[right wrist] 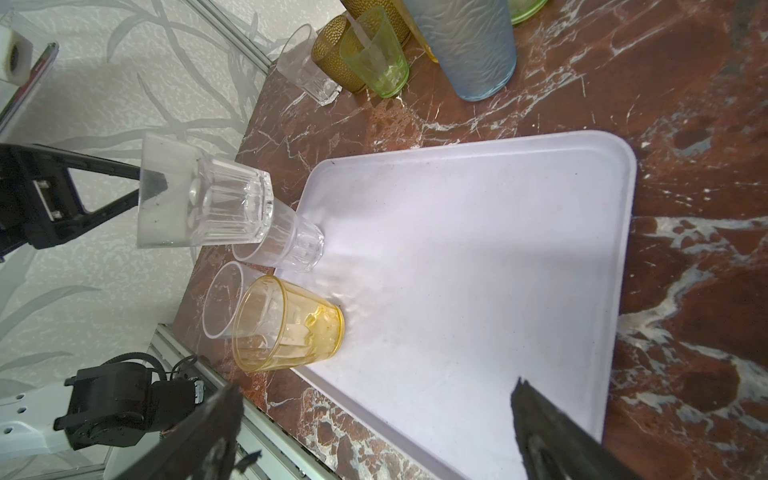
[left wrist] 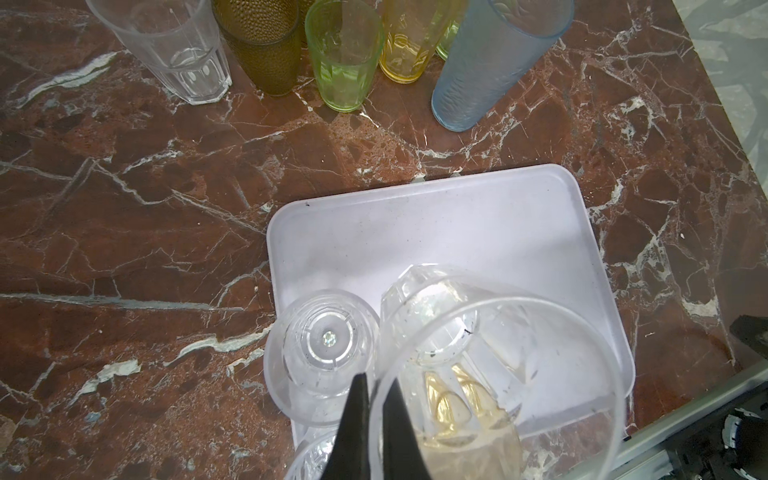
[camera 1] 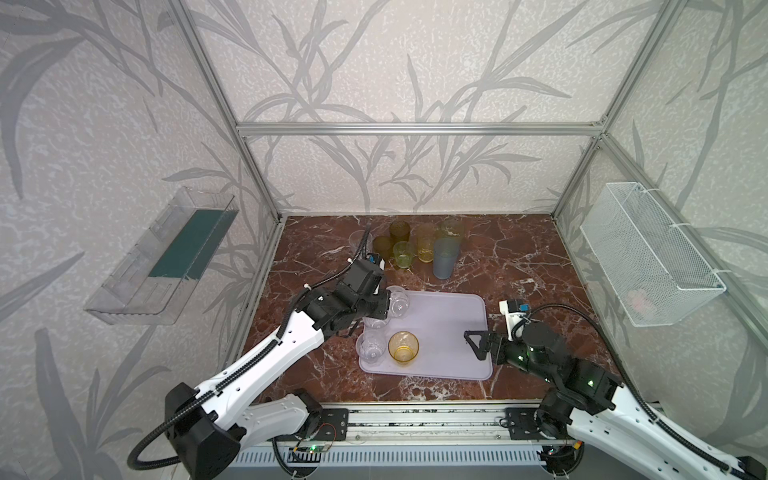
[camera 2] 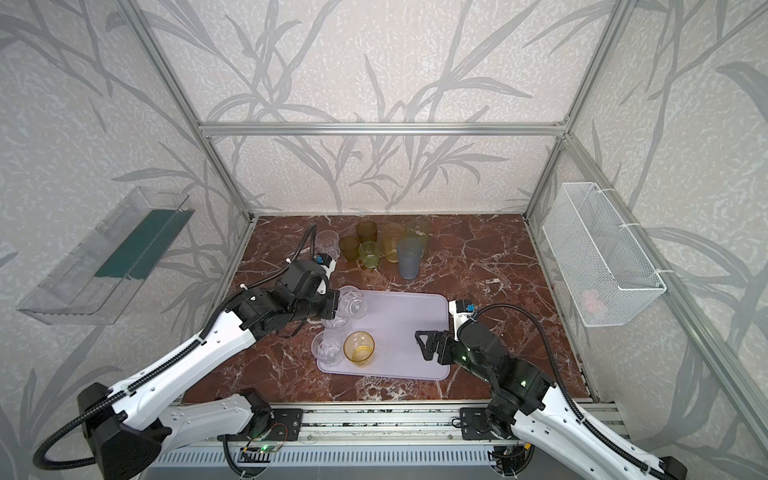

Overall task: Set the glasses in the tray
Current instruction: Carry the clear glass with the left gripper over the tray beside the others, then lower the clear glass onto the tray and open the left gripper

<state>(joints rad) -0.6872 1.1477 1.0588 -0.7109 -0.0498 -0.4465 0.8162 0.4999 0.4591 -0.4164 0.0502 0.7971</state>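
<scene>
**A:** Where did we have the held glass against the fingers?

**B:** We had the left gripper point(left wrist: 376, 390) clamped on the rim of a clear faceted glass point(right wrist: 208, 203). One finger point(left wrist: 356, 419) sat outside the wall and the other inside the mouth, with the thin wall pinched between them.

**A:** And how did that glass lie?

**B:** We saw it tipped well over, mouth toward the gripper and base pointing out over the tray point(camera 1: 449, 332). In both top views it hung above the tray's far left corner. A second clear glass point(right wrist: 286, 245) stood upright just beneath it. We could not tell whether the two touched.

**A:** What else did we find on the tray?

**B:** Along its left edge we found a short amber glass point(camera 1: 403, 347) and, just beside it, a third clear glass point(camera 1: 371, 347), both upright.

**A:** And the right side?

**B:** We found the right gripper point(right wrist: 378, 386) with its fingers spread wide and nothing between them. It hovered over the tray's bare right part, well apart from every glass.

**A:** The remaining glasses?

**B:** We saw them clustered upright at the back of the marble table point(camera 1: 532, 266), off the tray, with the blue-grey tumbler point(camera 1: 446, 257) nearest it.
</scene>
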